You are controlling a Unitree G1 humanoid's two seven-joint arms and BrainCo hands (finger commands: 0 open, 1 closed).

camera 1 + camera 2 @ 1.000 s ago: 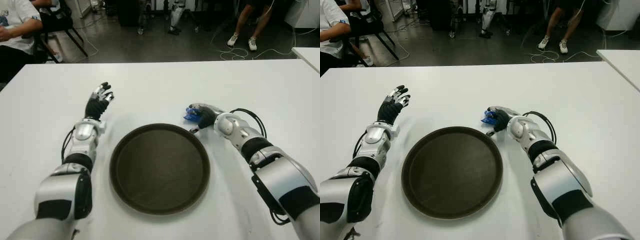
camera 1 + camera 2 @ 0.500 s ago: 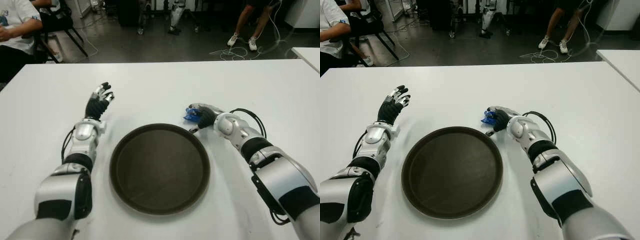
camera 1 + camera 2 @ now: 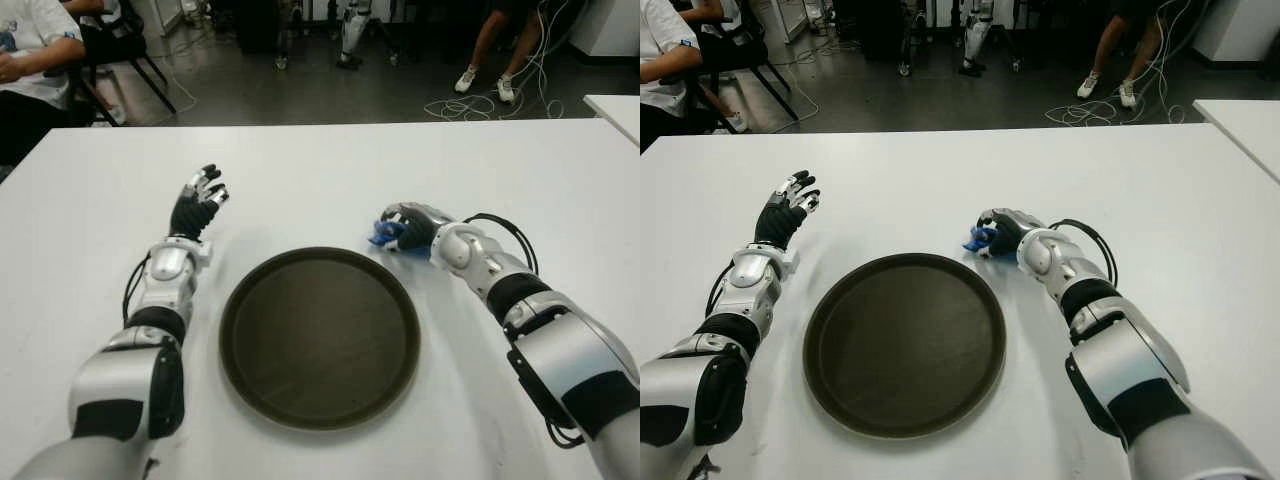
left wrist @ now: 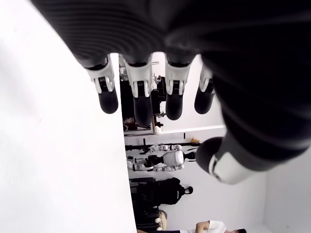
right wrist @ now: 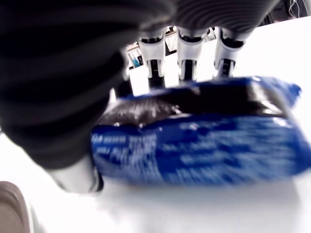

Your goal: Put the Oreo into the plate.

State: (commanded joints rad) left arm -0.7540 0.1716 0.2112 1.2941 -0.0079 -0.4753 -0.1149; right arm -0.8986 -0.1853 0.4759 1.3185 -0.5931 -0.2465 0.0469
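Right hand (image 3: 410,226) curled around blue Oreo pack (image 3: 384,235) on desk (image 3: 300,170) beside plate (image 3: 319,336); left hand (image 3: 198,200) spread, empty.

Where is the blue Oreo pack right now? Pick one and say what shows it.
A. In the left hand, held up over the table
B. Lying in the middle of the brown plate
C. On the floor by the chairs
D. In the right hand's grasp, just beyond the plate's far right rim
D: the right hand has its fingers curled over the Oreo pack, just past the plate's rim; the plate holds nothing, and the left hand is open.
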